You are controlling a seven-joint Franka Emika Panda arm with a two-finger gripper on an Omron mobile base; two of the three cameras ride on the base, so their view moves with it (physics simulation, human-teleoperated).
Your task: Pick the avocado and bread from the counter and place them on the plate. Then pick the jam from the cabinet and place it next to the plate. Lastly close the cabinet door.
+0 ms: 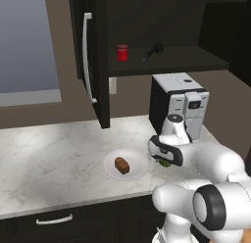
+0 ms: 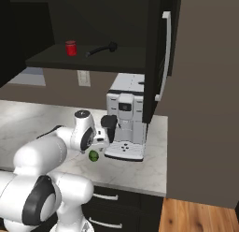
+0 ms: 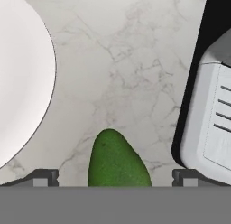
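- Bread (image 1: 122, 165) on plate (image 1: 138, 173); avocado (image 3: 117, 162) pick in hand.
- Gripper (image 3: 115, 178) jaws wide open, straddling avocado.
- Next, I judge: descend, close.

Bread (image 1: 122, 165) on plate (image 1: 137, 158); avocado (image 3: 116, 162) beside.

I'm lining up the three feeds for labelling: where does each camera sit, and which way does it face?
Left base view: behind the arm's left, facing the counter, plate, bread; arm at lower right.
Right base view: behind the arm's right, facing the coffee machine; arm at lower left.
Hand view: on the hand, looking down at the avocado; open gripper astride it.
Both base views share the jam.
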